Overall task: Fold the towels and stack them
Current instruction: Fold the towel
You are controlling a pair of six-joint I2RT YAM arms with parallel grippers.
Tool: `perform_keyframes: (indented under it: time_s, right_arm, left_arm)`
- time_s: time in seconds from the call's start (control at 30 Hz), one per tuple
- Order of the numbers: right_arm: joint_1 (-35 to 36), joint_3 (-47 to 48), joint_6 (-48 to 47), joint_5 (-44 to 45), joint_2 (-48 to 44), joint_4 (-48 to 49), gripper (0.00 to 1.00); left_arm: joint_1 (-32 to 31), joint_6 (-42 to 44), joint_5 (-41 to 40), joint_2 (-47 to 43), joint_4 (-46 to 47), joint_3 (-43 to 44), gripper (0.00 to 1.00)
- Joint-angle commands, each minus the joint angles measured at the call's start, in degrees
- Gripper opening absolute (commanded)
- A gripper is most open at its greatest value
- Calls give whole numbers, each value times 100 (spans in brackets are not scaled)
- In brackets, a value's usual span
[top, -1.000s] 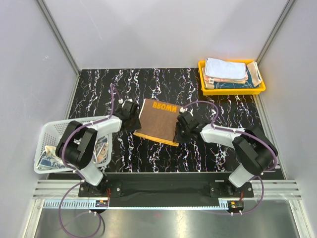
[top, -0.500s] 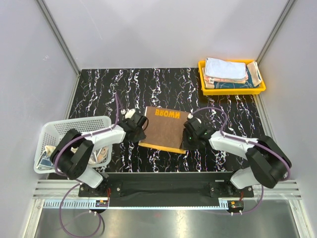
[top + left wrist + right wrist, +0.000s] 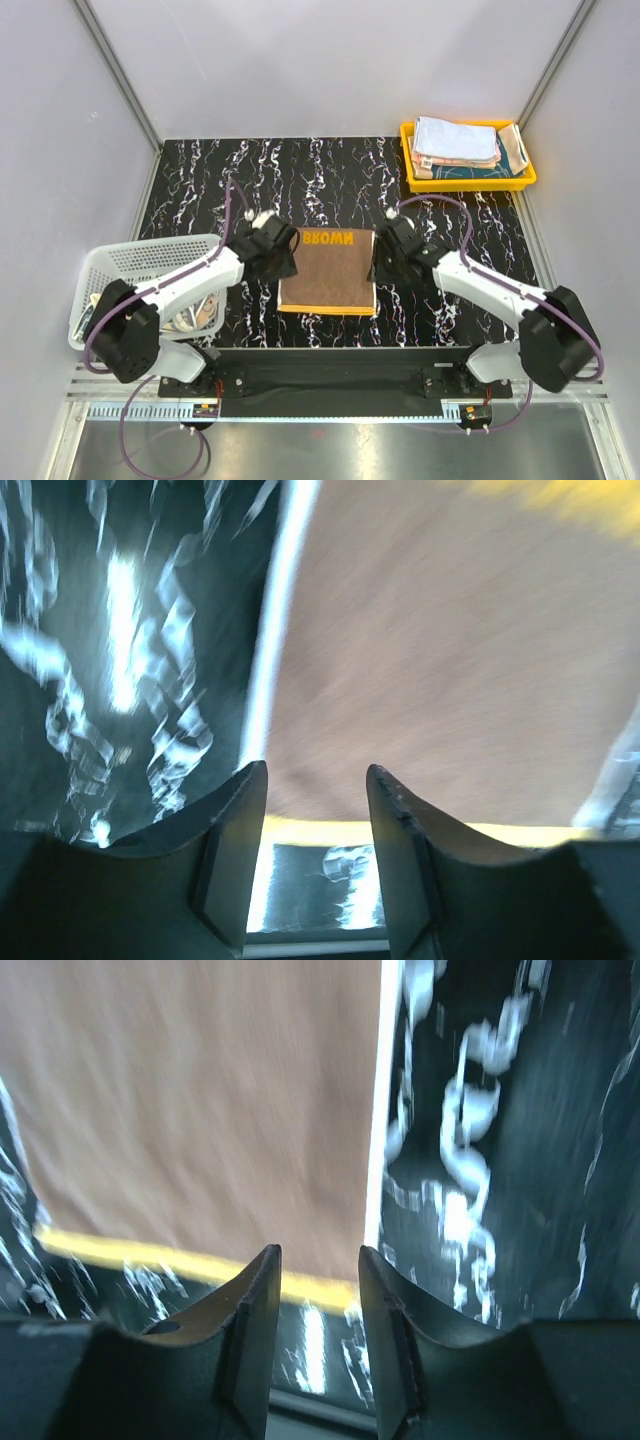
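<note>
A brown towel (image 3: 327, 275) with yellow lettering lies flat and square on the black marbled table, lettering at its far edge. My left gripper (image 3: 280, 258) is at its left side and my right gripper (image 3: 383, 262) at its right side. Both are open and hold nothing. In the left wrist view the towel (image 3: 450, 660) lies just beyond the open gripper (image 3: 315, 800). In the right wrist view the towel (image 3: 200, 1110) lies just beyond the open gripper (image 3: 320, 1275). Folded towels (image 3: 455, 142) are stacked in the yellow tray.
The yellow tray (image 3: 468, 184) stands at the far right of the table. A white mesh basket (image 3: 150, 258) at the left edge holds more cloths (image 3: 203, 308). Grey walls close in the table on three sides.
The brown towel has swung from tilted to square and shifted toward the near edge. Both grippers moved along its sides with it, the right one outward to the right.
</note>
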Motion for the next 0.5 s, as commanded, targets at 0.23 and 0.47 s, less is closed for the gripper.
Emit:
perform_keyframes:
  time_s: [0.23, 0.47]
  right_arm:
    - [-1007, 2156, -851, 329, 2149, 257, 41]
    - [-1033, 3053, -1045, 575, 3161, -7, 40]
  left_arm:
    - [791, 1860, -347, 1876, -144, 2537, 41]
    - [835, 2432, -382, 3063, -207, 3276, 39]
